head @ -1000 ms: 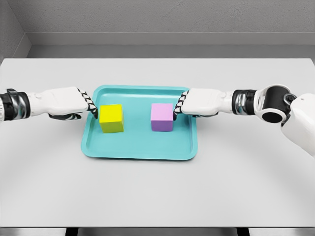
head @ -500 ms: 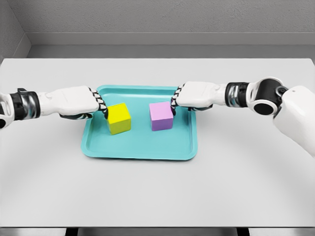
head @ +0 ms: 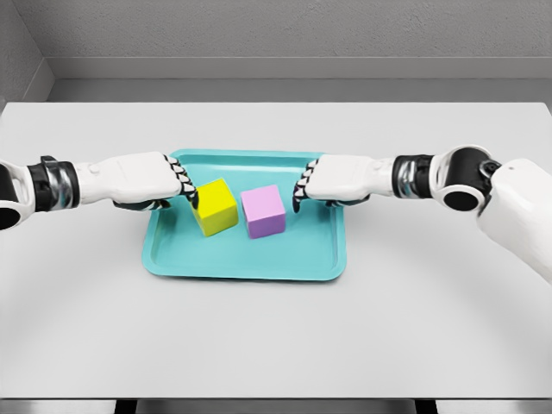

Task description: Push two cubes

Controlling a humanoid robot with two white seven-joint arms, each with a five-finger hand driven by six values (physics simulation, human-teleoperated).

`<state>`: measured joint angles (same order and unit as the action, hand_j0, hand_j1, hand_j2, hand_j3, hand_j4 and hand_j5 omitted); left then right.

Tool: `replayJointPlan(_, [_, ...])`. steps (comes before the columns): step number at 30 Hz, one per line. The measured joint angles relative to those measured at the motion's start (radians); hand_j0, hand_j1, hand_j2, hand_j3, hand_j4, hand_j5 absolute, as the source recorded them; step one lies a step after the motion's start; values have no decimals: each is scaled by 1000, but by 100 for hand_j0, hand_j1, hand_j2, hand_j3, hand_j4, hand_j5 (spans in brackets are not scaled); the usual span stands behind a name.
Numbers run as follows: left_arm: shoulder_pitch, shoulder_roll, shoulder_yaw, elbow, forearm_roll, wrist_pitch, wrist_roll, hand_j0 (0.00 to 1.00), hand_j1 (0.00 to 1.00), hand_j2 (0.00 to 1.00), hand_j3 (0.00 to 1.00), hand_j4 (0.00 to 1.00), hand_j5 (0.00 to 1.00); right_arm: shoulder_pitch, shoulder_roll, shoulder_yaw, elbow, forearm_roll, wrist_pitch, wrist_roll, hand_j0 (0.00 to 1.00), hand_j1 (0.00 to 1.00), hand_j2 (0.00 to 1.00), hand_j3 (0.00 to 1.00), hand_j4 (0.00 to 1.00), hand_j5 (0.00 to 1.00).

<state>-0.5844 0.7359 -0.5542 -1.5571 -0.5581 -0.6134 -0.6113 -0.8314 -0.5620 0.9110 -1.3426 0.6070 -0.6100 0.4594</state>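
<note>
The fingers (head: 184, 184) of the left hand (head: 142, 178) are curled down and grasp nothing; their dark-banded tips rest against the left face of the yellow cube (head: 216, 207). The fingers (head: 303, 188) of the right hand (head: 341, 178) are curled the same way, also holding nothing, and their tips hang just right of the purple cube (head: 262, 211) with a narrow strip of tray showing between; whether they touch it I cannot tell.

The bench (head: 276, 328) is a pale grey slab filling most of the head view, with a grey wall behind it. The tray (head: 246, 263), teal and shallow with a raised rim, lies on the bench near its middle. The left arm comes in over the bench from the tray's left side, and the hand crosses the tray's left rim near the far corner. The right arm comes in from the tray's right side, and that hand lies across the tray's right rim.

Both cubes stand inside the tray, about midway between its near and far rims. The yellow one sits left of the tray's centre, turned slightly off square to the rim. The purple one sits at about the centre, also slightly turned. The two stand just beside each other, their near corners almost meeting; a thin gap seems to remain.
</note>
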Motion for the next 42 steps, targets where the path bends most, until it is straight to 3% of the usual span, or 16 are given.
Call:
replayJointPlan(14, [-8, 26, 15, 0, 7, 0, 0, 62, 62, 62, 62, 62, 62, 14, -29, 18, -78, -15, -3, -1, 68, 68, 68, 68, 68, 68])
replayJointPlan(23, [-15, 25, 22, 121, -3, 0, 0, 62, 62, 62, 62, 62, 62, -2, 1, 29, -26, -7, -3, -1, 68, 68, 68, 68, 68, 68])
replayJointPlan(33, [-15, -30, 12, 139, -9, 0, 0, 62, 62, 62, 62, 62, 62, 5, -3, 28, -27, -13, -3, 2, 68, 68, 68, 68, 68, 68])
replayJointPlan(42, [-20, -66, 9, 138, -11, 0, 0, 62, 62, 62, 62, 62, 62, 26, -62, 31, -154, -16, -3, 4, 68, 68, 68, 68, 68, 68])
